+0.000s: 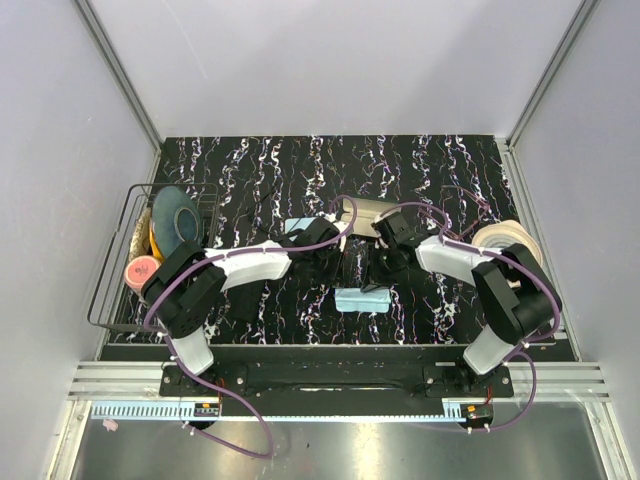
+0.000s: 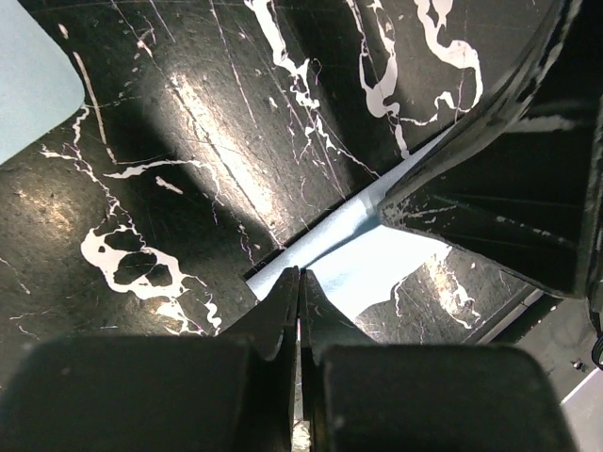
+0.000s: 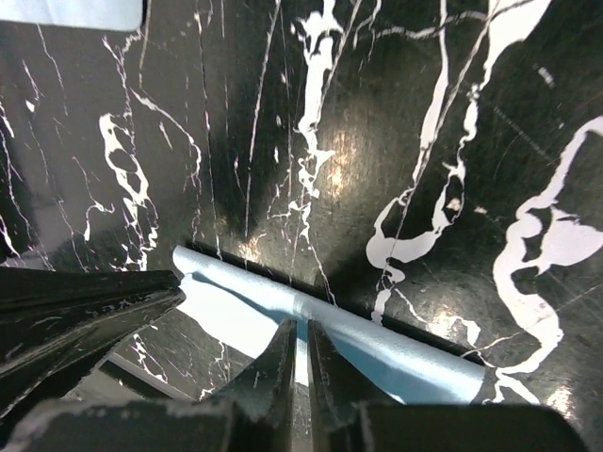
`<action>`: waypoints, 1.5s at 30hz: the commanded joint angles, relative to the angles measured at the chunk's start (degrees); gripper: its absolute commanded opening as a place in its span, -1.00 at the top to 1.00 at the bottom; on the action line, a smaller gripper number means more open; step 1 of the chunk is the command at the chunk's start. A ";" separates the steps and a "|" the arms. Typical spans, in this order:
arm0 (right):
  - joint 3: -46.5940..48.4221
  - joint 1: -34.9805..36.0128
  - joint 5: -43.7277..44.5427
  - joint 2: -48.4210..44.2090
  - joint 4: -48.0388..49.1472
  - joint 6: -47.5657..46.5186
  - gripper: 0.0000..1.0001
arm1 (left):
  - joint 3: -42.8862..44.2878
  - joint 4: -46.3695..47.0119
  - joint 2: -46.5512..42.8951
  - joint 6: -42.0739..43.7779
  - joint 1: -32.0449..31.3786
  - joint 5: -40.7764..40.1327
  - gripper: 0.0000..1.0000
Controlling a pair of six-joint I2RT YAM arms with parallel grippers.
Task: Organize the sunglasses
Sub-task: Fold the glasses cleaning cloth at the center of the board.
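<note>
Blue cloth (image 3: 405,361) edge in left end effector (image 2: 299,287), right end effector (image 3: 301,334)

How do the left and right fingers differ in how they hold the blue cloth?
The left fingers are pressed fully together; the right fingers show a thin gap with blue cloth in it. The left fingers pinch the cloth near one end of its fold; the right fingers nearer the middle. Both grip the same cloth.

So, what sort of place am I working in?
Probably a lab robot cell, not a home: bare white walls on aluminium framing, a black marbled tabletop, a wire rack of dishes as props.
</note>
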 commanded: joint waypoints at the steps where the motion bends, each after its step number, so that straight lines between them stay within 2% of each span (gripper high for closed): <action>1: -1.55 0.94 -2.61 -1.58 -0.32 -0.05 0.73 | 1.77 2.10 0.49 -0.35 0.18 1.68 1.00; 15: -4.54 1.03 -5.42 -7.20 -3.39 -1.02 0.69 | 1.68 2.36 1.46 -0.53 0.09 2.03 1.00; 25: -5.24 0.94 -2.26 -8.96 -2.17 0.56 0.60 | -0.33 4.21 -1.08 -0.35 0.10 2.03 0.99; 31: -5.24 1.03 -3.57 -5.45 1.78 1.27 0.57 | -1.74 5.44 -3.46 -0.70 0.18 -0.07 0.97; 36: -2.08 4.97 -5.86 0.26 5.21 1.09 0.67 | -2.19 5.09 -4.34 -1.05 0.09 -1.39 0.97; 40: -1.90 7.44 -6.92 0.88 5.75 1.71 0.70 | -3.06 4.65 -5.04 -1.05 0.09 -2.62 0.96; 45: -5.23 7.45 -6.66 -2.80 5.31 1.80 0.68 | -3.24 4.65 -4.69 -1.23 0.10 -2.63 0.95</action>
